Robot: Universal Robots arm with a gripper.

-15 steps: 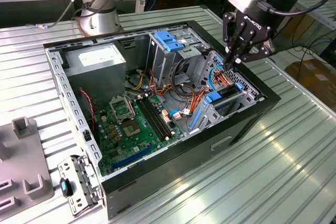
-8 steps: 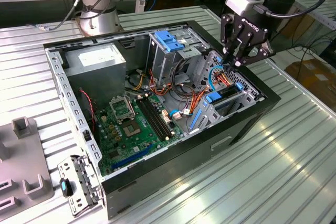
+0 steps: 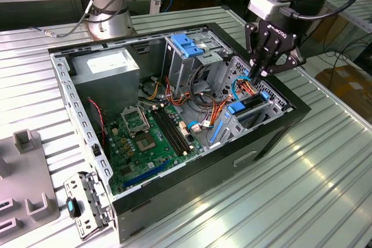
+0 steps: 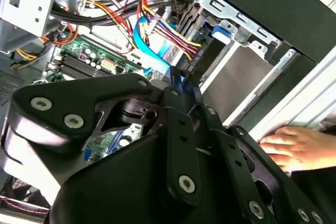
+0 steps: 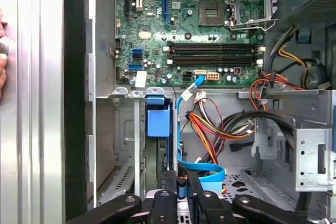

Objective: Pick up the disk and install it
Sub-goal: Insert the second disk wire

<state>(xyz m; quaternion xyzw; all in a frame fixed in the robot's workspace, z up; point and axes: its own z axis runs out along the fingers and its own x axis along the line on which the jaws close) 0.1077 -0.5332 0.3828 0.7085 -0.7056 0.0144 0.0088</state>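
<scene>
Gripper [image 3: 263, 74] hangs low inside the open computer case [image 3: 273, 137], at the drive bay corner on the exterior view's right. Space there is tight: the disk [image 3: 247, 110] stands in its bay just below the fingers, and a bundle of orange, red and blue cables [image 5: 220, 127] crowds just beside it. The silver cage with the blue handle [image 3: 187, 47] blocks the far side. Open room lies over the motherboard [image 3: 148, 135]. A person's hand [image 4: 291, 145] rests on the table beside the case wall.

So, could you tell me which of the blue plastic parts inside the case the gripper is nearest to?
The gripper hangs right over the disk with its blue frame, standing in the bay; the cage's blue handle sits farther away.
</scene>
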